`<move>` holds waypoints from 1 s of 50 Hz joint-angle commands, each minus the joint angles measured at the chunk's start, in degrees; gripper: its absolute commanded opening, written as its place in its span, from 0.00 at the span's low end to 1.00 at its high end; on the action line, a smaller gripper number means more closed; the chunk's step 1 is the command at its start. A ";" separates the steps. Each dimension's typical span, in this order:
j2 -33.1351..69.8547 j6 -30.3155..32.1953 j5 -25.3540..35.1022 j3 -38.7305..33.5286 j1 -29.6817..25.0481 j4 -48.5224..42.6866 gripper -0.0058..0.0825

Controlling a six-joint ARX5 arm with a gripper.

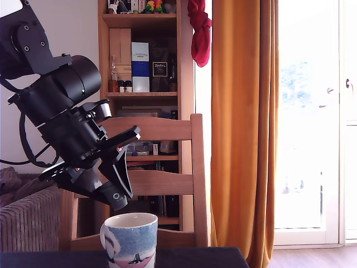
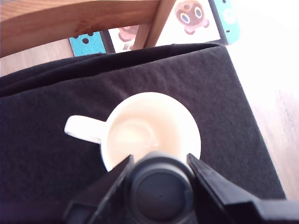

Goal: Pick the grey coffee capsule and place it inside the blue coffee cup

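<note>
We see the gripper hanging above the cup, its two dark jaws closed on the grey capsule, one jaw pressing each side of it. The capsule sits between the jaws with its round flat face turned to the wrist camera, and it hangs over the near edge of the cup's rim. Beyond the jaws the cup's pale inside is open to view, and its white handle sticks out to one side. The cup stands on a black cloth.

In the exterior view the arm tilts down from the view's left, and the gripper ends just above the cup's white rim, not touching it. Behind the jaws stands a wooden chair, with a shelf and an orange curtain further back.
</note>
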 commanded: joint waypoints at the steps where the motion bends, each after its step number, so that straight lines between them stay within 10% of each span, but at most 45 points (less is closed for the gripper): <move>1: 0.20 -0.13 -0.17 0.04 -0.44 0.15 0.61; 16: 0.20 0.28 -0.11 0.07 -1.29 0.33 0.62; 28: -0.66 2.01 -0.15 0.94 0.09 0.13 0.03; 50: -13.05 12.57 -12.72 0.90 4.98 -8.15 0.04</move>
